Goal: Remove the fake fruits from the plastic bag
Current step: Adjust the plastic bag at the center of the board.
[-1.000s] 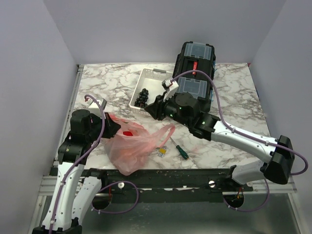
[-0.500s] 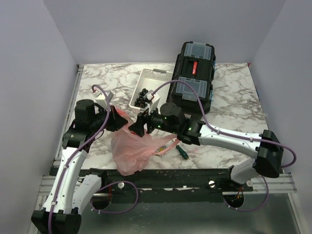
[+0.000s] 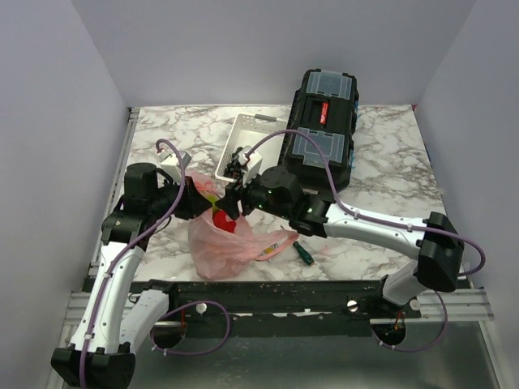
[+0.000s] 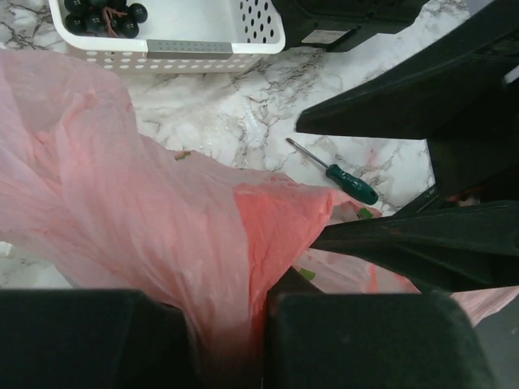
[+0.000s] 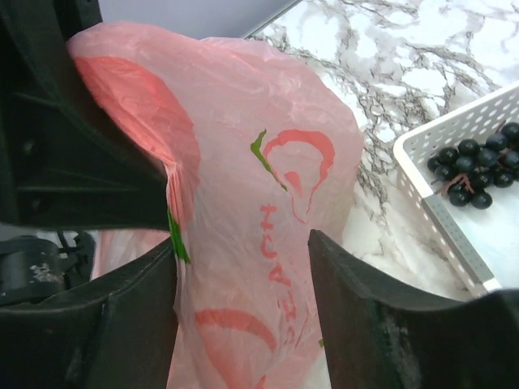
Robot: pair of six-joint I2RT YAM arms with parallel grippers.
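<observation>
**Desk:** Status from your end?

**Me:** Nearest me, the left gripper (image 4: 231, 318) is clamped tight on a bunched fold of the thin, crinkly pink-red plastic bag (image 3: 231, 247), holding that edge up off the marble table (image 3: 389, 162). The right gripper (image 5: 242, 243) stands wide apart, one finger on either side of the film, gripping nothing.

**Desk:** Any fruit out?

**Me:** Just a bunch of grapes that I can see. One glossy red plastic fruit (image 3: 222, 220) shows inside the bag, I think (a yellow-green one shows beside it). Beyond the bag lies a green-handled screwdriver (image 3: 303, 254). Farther back, the white perforated tray (image 4: 162, 47) holds only small black grapes (image 4: 101, 12). My read: the ones in the bag are left to pull.
</observation>
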